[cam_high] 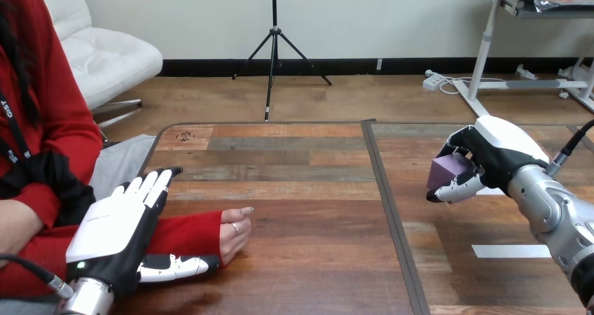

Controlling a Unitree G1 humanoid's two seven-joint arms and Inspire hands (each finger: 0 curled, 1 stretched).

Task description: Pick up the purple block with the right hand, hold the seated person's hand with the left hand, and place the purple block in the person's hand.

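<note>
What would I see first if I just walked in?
First, the robot's right hand at the right, over the table, fingers curled round a purple block. Then, at the lower left, its left hand lying with straight fingers over the person's red sleeve, with the person's hand resting on the table just past it.

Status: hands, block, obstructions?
Right hand shut on purple block, off the table. Left hand open, fingers straight over the person's forearm. Person's hand rests on table; nothing between it and block.
</note>
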